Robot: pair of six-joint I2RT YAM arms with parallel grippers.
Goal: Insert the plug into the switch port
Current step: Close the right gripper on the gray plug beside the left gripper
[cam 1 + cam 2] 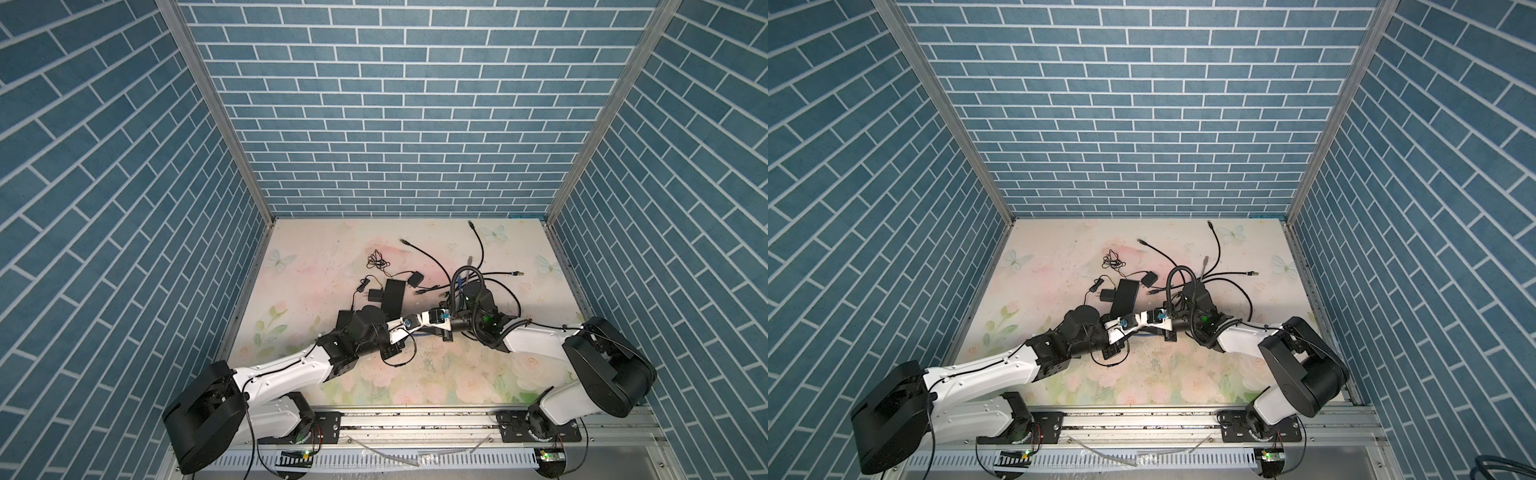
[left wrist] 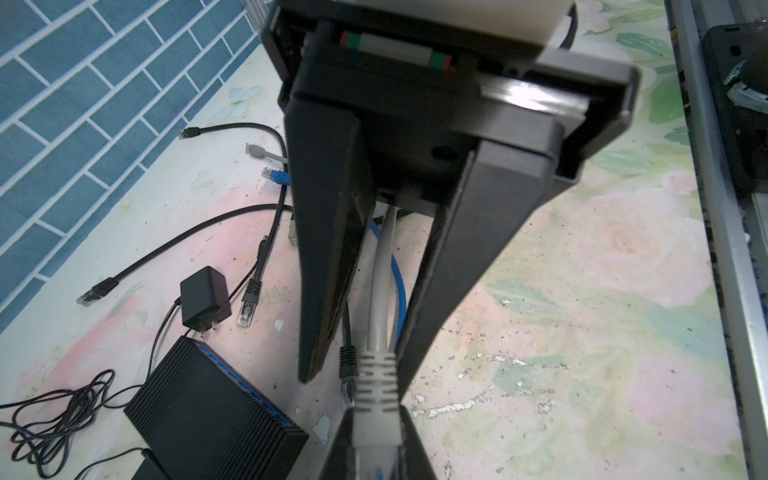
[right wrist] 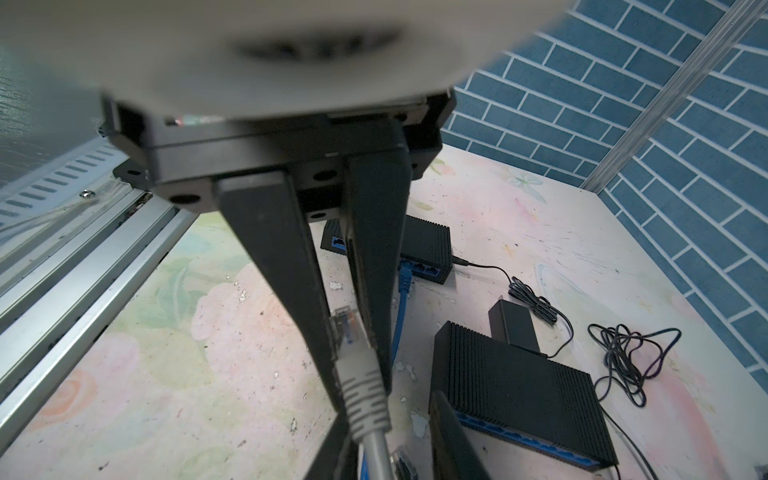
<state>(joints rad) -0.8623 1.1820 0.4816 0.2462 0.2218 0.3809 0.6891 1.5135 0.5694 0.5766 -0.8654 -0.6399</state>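
My two claws meet tip to tip over the counter (image 3: 187, 353). My right claw (image 2: 356, 372) is around the grey cable (image 2: 380, 270) right behind the ribbed boot, so the grey plug (image 3: 351, 353) sticks out past its fingertips. My left claw (image 3: 360, 388) grips that plug, one finger pressed on each side of its clear head. The plug hangs in the air, apart from every port.

Just beyond it lies the large switch (image 3: 511, 386), black and ribbed, its blue port row (image 3: 536, 442) turned toward my right claw. A black power adapter (image 3: 513, 328) sits just behind it. Past my right fingers is a small switch (image 3: 424, 241) with a blue cable (image 3: 401, 316) at its port face. Farthest off, loose black cables (image 1: 478, 245) fan toward the back wall.
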